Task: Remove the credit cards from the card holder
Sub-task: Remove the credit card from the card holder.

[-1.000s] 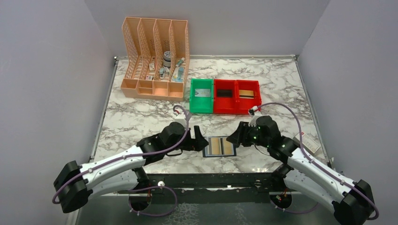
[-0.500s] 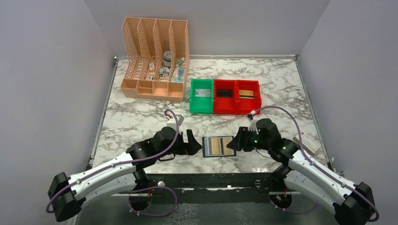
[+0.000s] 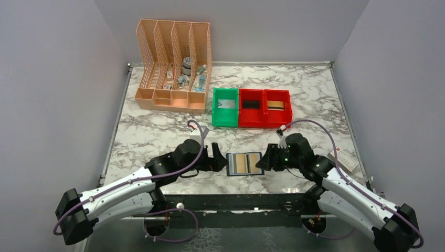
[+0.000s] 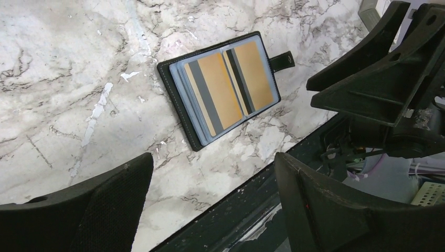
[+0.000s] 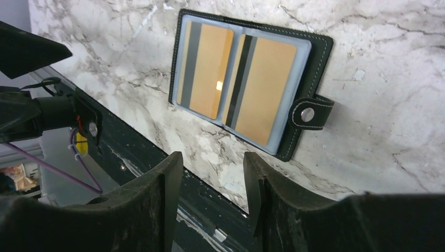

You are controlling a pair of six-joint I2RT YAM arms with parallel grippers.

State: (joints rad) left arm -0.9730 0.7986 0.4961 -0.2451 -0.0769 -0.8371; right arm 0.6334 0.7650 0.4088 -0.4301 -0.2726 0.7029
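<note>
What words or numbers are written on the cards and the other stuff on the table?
No text here can be read.
credit cards in the card holder: gold backs with black stripes, no writing.
white card with a red mark, at the table's right edge: too small to read.
small things in the peach organizer: labels too small to read.

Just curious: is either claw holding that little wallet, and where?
Nothing held: left gripper and right gripper sit open beside the card holder.
</note>
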